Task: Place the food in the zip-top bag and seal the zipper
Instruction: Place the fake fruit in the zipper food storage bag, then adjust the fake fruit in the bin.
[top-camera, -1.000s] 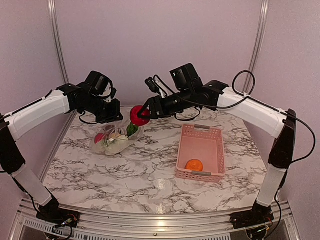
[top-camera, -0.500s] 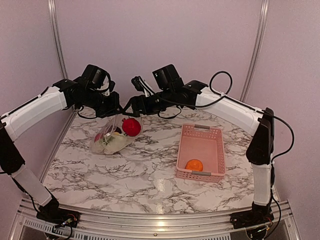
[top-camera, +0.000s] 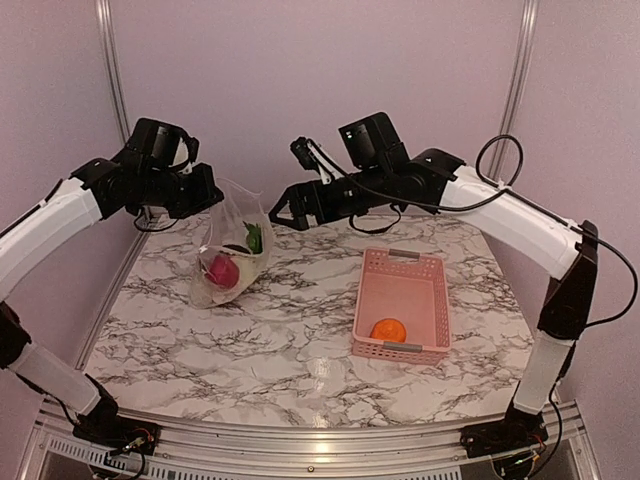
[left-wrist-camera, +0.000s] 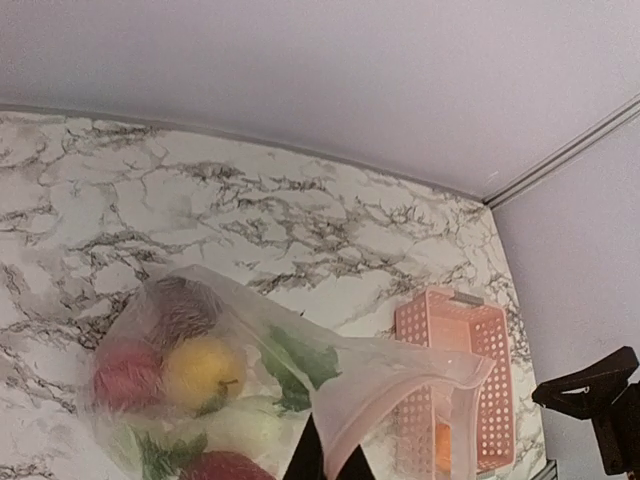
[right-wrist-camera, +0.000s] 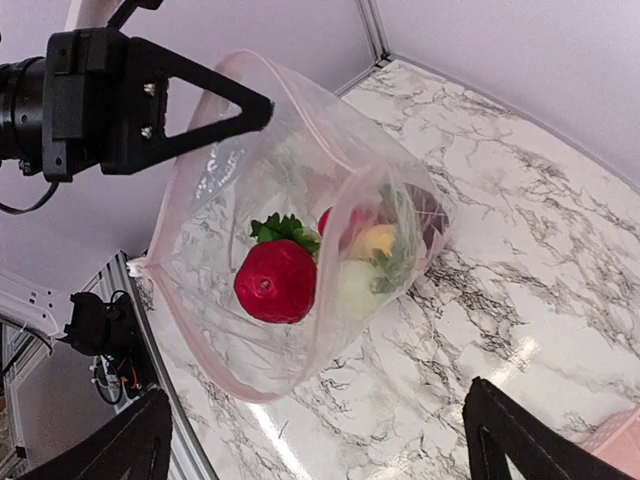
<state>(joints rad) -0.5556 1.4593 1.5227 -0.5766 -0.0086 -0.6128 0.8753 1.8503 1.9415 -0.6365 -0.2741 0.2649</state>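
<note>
Clear plastic, the zip-top bag (top-camera: 232, 250) stands at ten o'clock on the table with most of the food (right-wrist-camera: 276, 280) inside. One orange piece (top-camera: 387, 329) waits in the pink basket (top-camera: 400, 262) at four o'clock, and the zipper (right-wrist-camera: 310, 100) gapes unsealed. My left gripper (top-camera: 210, 195) is clamped on the bag's rim; my right gripper (top-camera: 287, 213) stands wide and empty at the bag's two o'clock.
</note>
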